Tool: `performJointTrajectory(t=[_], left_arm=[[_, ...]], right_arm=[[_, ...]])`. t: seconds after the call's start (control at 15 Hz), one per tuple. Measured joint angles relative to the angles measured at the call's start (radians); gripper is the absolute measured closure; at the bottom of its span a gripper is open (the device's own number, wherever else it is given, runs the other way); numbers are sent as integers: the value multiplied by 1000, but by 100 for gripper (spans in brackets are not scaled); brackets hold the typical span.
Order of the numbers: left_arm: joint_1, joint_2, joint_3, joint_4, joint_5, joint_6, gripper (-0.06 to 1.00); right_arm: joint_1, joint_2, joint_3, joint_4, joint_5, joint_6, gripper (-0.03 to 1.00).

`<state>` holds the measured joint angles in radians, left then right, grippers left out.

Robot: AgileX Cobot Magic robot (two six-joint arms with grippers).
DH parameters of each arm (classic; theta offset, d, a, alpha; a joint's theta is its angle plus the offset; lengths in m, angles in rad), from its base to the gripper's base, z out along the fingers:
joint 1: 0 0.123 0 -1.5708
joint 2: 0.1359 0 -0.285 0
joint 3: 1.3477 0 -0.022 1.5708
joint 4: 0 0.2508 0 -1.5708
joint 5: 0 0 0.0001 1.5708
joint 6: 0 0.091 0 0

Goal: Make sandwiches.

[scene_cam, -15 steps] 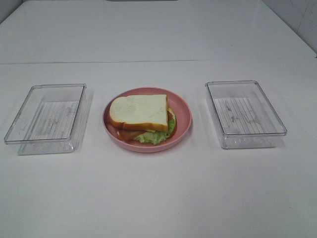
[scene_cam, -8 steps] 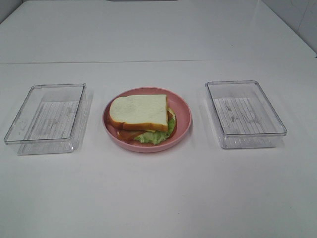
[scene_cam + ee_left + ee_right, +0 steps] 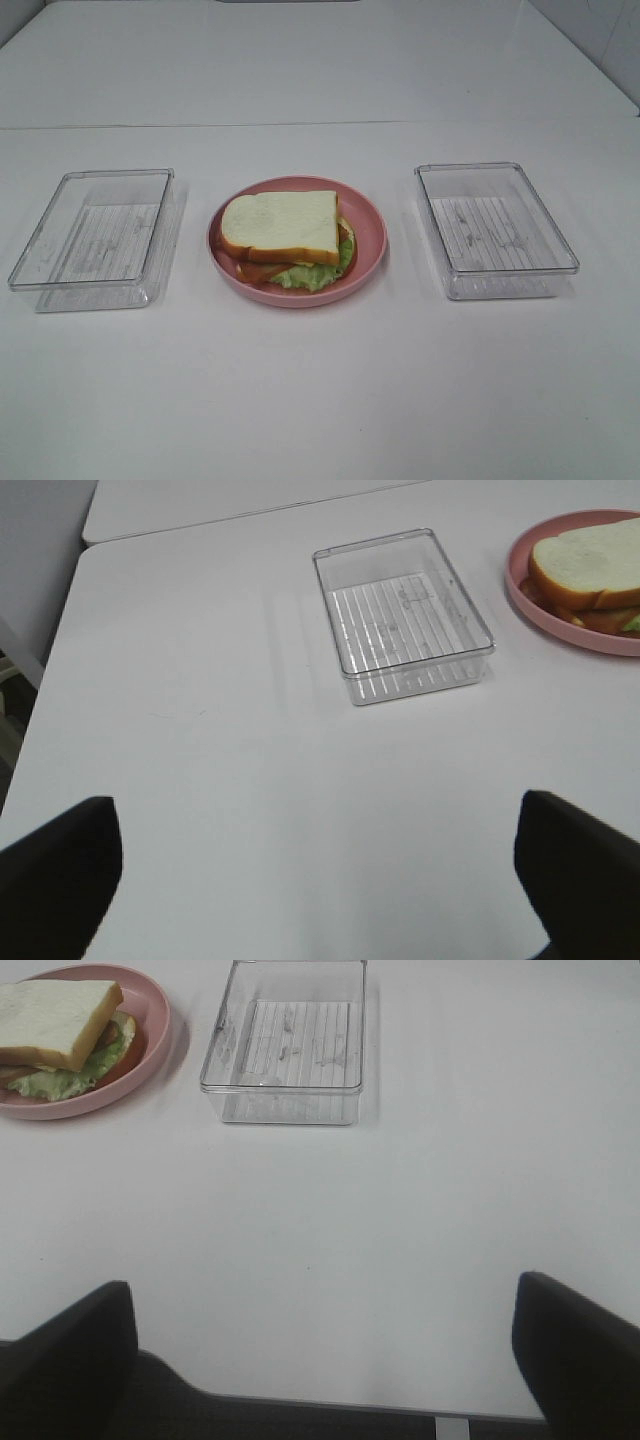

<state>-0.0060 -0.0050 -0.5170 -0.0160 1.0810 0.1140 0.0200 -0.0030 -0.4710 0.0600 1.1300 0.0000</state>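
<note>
Exterior high view: one sandwich assembled on the pink plate (image 3: 368, 232); left tool (image 3: 320, 880) and right tool (image 3: 325, 1355) spread wide over bare tabletop (image 3: 320, 400).

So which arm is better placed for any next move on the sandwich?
Neither clearly. The sandwich sits assembled on the pink plate midway between both; the left gripper and right gripper are open, pulled back.

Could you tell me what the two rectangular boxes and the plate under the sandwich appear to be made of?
Left box and right box: clear, glossy hard plastic, probably; the white table shows through their walls and ribbed floors. Pink plate: smooth, opaque, matte-looking, likely plastic or melamine, though ceramic cannot be ruled out.
</note>
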Motion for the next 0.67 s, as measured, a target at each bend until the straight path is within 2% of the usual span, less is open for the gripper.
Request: performJointTrajectory(t=[0.13, 0.67], left_arm=[[27, 0, 0, 0, 0, 0, -5], [28, 0, 0, 0, 0, 0, -5]], right_arm=[[0, 0, 0, 0, 0, 0, -1], [0, 0, 0, 0, 0, 0, -1]])
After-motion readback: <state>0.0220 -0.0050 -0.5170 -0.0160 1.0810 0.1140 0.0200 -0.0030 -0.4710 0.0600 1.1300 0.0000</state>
